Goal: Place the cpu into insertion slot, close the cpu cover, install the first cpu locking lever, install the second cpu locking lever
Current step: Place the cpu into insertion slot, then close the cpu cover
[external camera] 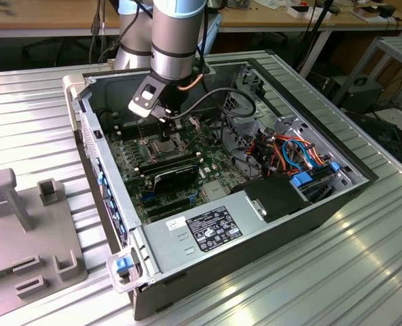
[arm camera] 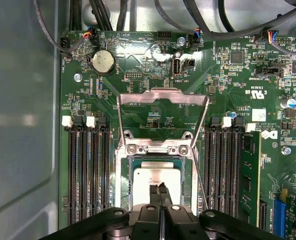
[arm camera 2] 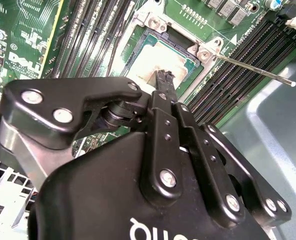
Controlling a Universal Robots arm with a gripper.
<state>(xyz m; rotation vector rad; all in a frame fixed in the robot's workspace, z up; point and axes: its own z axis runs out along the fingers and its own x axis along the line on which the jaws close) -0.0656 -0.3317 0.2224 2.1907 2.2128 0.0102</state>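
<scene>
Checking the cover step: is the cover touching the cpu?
Apart. The first wrist view shows the cover swung open, board visible through its window, clear of the cpu lying in the slot.

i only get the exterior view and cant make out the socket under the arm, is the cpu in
Observer: Yes. In the first wrist view the cpu lies inside the insertion slot.
Operator: cover down?
Observer: No. The cpu cover is swung open, off the slot.
Operator: pincer holding anything
Observer: No. The pincer is shut and empty, its tips over the cpu.
</scene>
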